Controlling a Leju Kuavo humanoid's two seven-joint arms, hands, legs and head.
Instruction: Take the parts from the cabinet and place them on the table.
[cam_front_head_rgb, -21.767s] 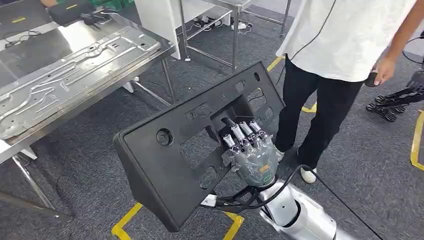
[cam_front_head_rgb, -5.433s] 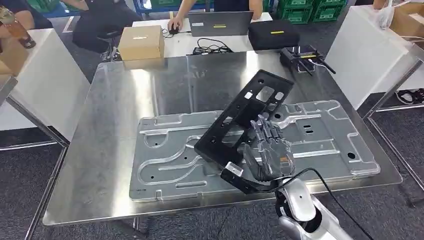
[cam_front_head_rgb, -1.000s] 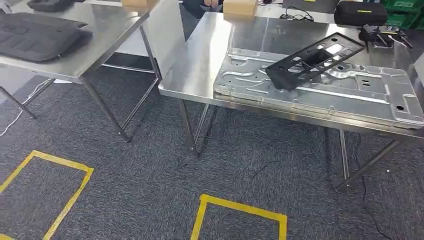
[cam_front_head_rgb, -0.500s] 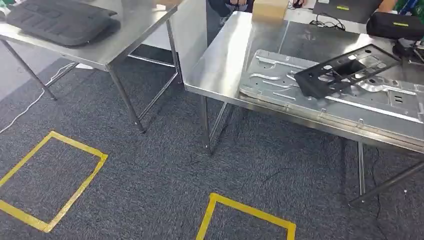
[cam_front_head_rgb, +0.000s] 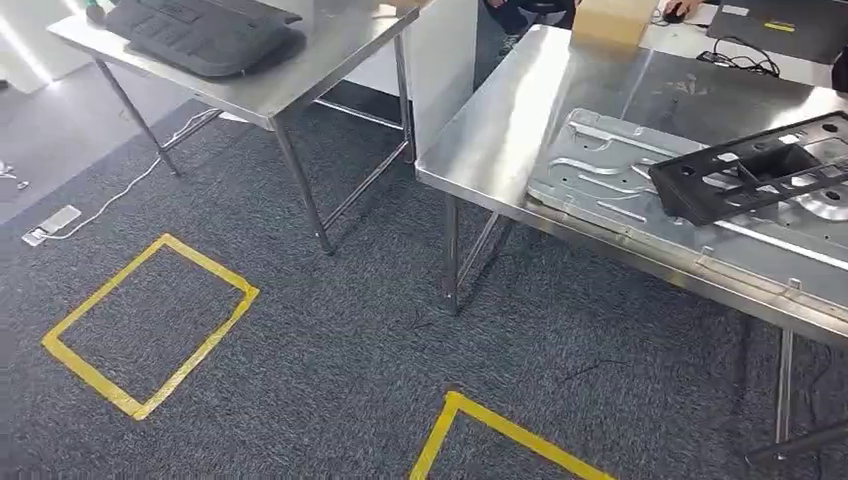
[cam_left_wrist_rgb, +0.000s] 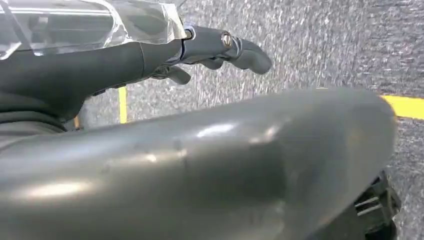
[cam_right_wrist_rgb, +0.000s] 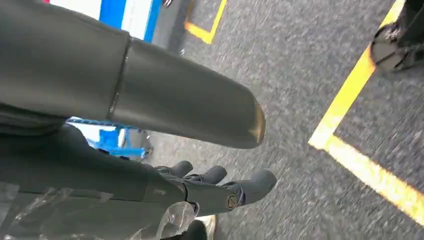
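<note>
Black plastic panel (cam_front_head_rgb: 760, 180) lies delivered on the table (cam_front_head_rgb: 500, 140); left robot hand (cam_left_wrist_rgb: 200, 50) and right robot hand (cam_right_wrist_rgb: 210, 187) hang with fingers apart, holding nothing; further parts presumably remain.

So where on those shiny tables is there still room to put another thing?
The near table is bare along its left side, beside the silver plate, and behind it towards the cardboard box. The plate carries the black frame. The far table is bare right of the black mat.
</note>
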